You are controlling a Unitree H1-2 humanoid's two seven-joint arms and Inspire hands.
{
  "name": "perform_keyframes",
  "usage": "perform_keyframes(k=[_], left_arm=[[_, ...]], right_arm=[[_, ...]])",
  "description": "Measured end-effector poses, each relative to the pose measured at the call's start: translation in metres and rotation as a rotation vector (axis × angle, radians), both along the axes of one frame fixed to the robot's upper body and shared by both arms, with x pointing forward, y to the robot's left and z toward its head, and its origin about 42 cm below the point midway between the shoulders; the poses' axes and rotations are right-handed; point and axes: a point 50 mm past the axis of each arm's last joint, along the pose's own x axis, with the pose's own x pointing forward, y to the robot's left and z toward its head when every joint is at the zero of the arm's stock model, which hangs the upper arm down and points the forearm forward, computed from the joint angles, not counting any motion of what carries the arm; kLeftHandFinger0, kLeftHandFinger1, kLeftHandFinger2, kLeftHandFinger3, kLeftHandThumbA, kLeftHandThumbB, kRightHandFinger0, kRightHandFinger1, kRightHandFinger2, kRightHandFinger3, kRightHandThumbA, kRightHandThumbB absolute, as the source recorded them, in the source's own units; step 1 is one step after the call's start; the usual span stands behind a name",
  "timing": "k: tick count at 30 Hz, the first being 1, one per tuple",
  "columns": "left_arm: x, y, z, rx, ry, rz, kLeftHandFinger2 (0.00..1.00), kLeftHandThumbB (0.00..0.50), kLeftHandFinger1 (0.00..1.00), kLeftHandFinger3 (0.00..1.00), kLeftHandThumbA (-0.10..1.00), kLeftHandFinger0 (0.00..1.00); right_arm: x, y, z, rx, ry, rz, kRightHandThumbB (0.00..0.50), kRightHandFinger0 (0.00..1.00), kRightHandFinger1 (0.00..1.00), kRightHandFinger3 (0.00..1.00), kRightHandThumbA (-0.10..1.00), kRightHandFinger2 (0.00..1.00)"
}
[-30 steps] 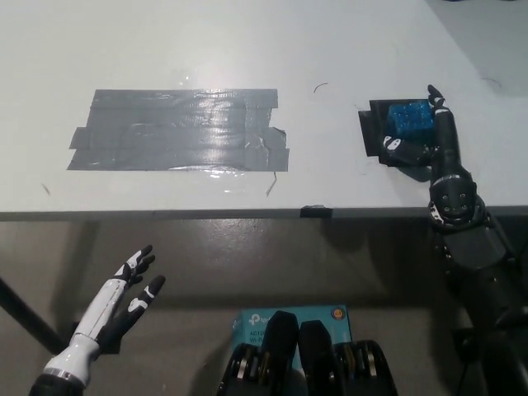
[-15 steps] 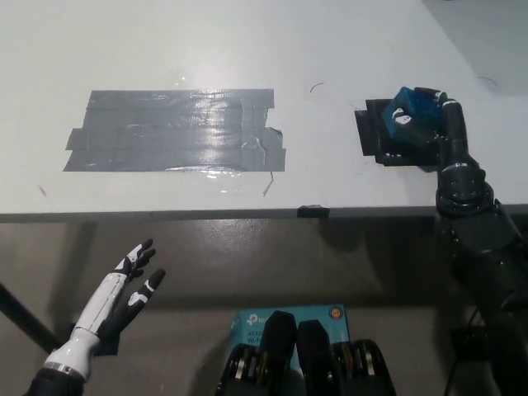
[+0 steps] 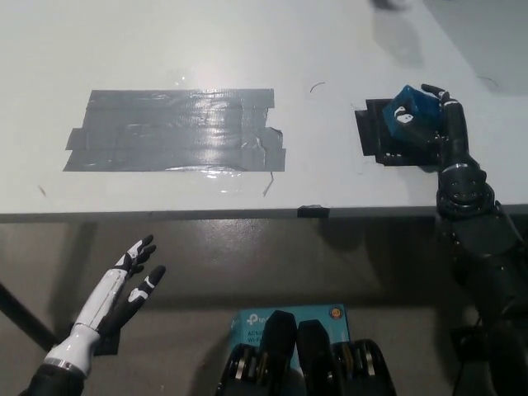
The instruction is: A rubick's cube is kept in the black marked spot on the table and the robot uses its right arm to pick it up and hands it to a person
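Since a second ago the Rubik's cube has come up off the black marked spot and tipped, and over the last half second it barely shifts. I see the right hand wrapped around it, fingers closed on the blue cube, one corner of it pointing up toward the far edge of the table. The cube sits tilted over the far right part of the black square, which lies near the table's right end, not far from the front edge. I cannot tell whether the cube's underside still touches the mark or has cleared it. The black forearm rises from below the front edge to reach it.

Further left, a wide patch of grey tape stays stuck flat on the tabletop, well apart from the cube. A small black tab sits on the front edge between the two.

My left hand rests low, below the table's front edge at the left, fingers spread and holding nothing. A blurred shadow shows at the far edge near the right corner.
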Motion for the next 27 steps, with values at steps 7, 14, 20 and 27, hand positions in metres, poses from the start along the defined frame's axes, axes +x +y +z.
perform_keyframes(k=[7,14,20,27], left_arm=[[0.0,0.0,-0.002,0.001,0.009,0.002,1.0,0.134,1.0,1.0,0.89,1.0],[0.0,0.001,-0.004,0.002,0.016,0.004,1.0,0.134,1.0,1.0,0.89,1.0],[0.0,0.001,-0.004,0.002,0.017,0.004,1.0,0.123,1.0,1.0,0.88,1.0],[0.006,0.0,0.002,0.002,-0.004,-0.001,1.0,0.128,1.0,1.0,0.89,1.0]], right_arm=[[-0.014,0.017,0.02,0.032,-0.141,0.033,0.16,0.0,0.35,0.88,-0.1,0.83],[-0.03,0.027,0.063,0.046,-0.307,0.055,0.158,0.0,0.42,0.91,-0.1,0.85],[-0.044,0.036,0.103,0.028,-0.429,0.084,0.178,0.0,0.43,0.91,-0.1,0.85],[-0.043,0.075,0.16,-0.055,-0.536,0.183,0.193,0.04,0.52,1.0,-0.1,0.93]])
